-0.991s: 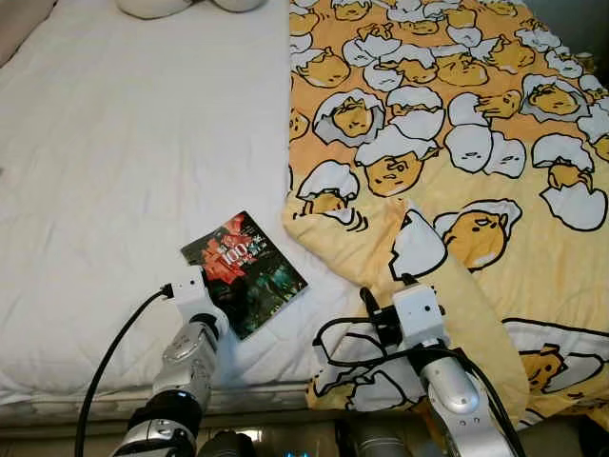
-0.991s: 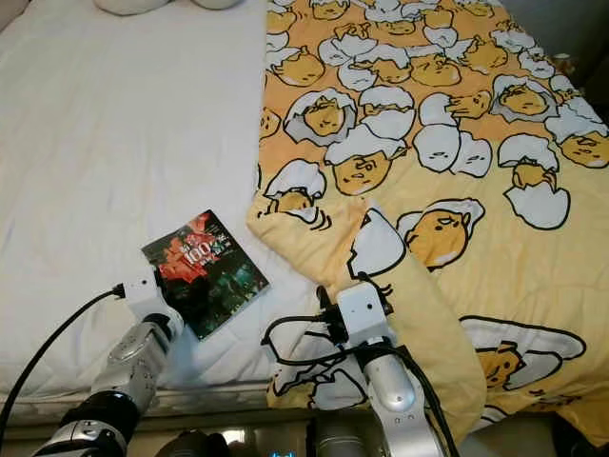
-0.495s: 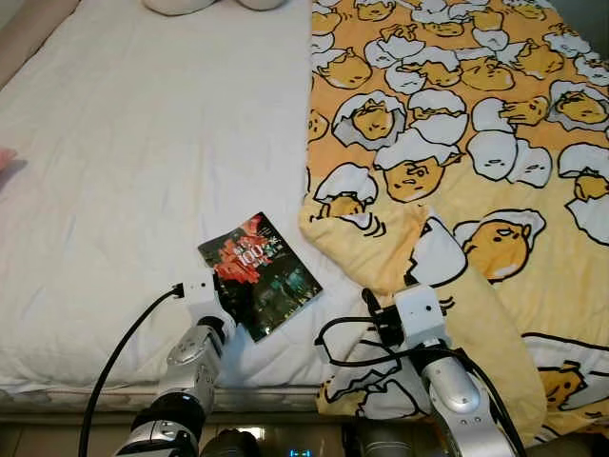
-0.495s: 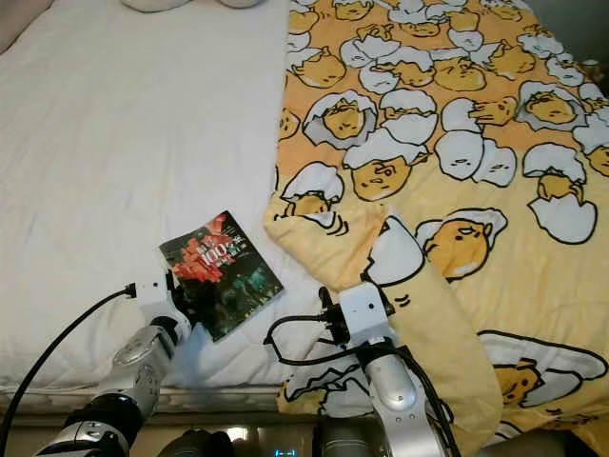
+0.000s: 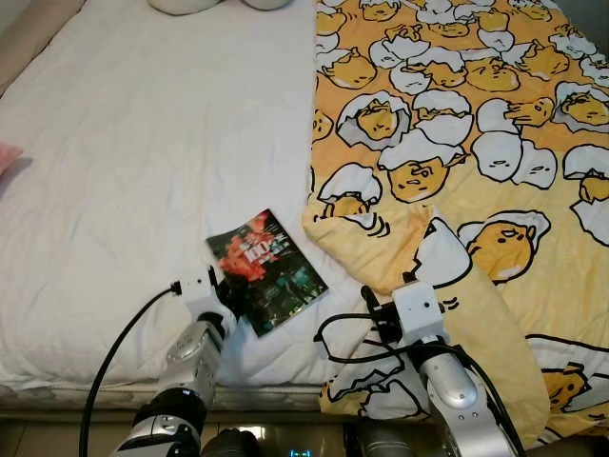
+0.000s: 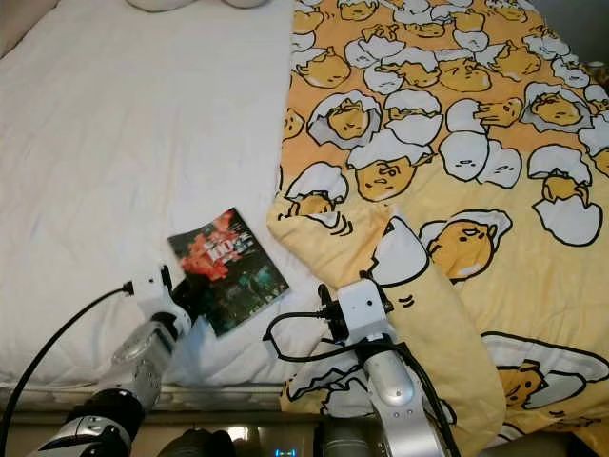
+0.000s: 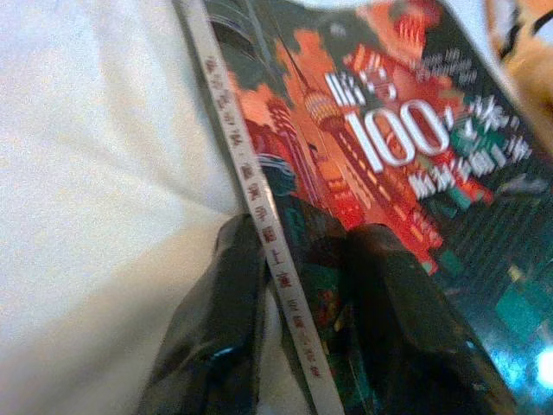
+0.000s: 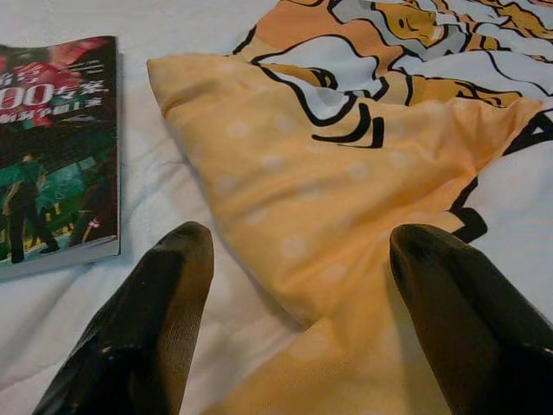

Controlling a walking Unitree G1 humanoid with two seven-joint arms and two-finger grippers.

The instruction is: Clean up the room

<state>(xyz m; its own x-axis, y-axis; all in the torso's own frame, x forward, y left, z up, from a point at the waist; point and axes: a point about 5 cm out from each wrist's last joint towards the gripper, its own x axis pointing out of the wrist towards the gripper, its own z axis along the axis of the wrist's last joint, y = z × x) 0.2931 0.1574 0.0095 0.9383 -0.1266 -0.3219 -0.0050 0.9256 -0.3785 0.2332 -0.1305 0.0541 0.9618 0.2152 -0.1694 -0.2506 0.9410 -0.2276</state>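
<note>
Your left gripper (image 7: 294,320) reaches forward low over the near edge of the bed, and its two black fingers (image 7: 212,337) are pinching the book (image 5: 266,271) partway along its spine edge, one finger on the spine side against the sheet and the other on the glossy cover. The book lies flat on the white sheet (image 5: 143,162), tilted, just beside the folded corner of the yellow duvet (image 5: 457,143). Your right gripper (image 8: 298,311) is stretched out next to it, hovering low over that duvet corner with its fingers (image 8: 155,303) spread wide and holding nothing; in the right wrist view the yellow fold sits between the two fingers and the book's edge lies just past one of them. The duvet, printed with egg characters, covers the right side of the bed and its folded corner bunches up close to the book. A black cable (image 5: 114,352) loops from the left wrist, and another coils (image 5: 347,333) at the right wrist over the duvet. A white pillow (image 5: 186,5) sits at the far end of the sheet. Compared with a second ago the camera has shifted, so the whole bed sits differently in frame, and the left gripper was already at the book's edge and has hardly moved, while the right gripper stays spread over the fold
</note>
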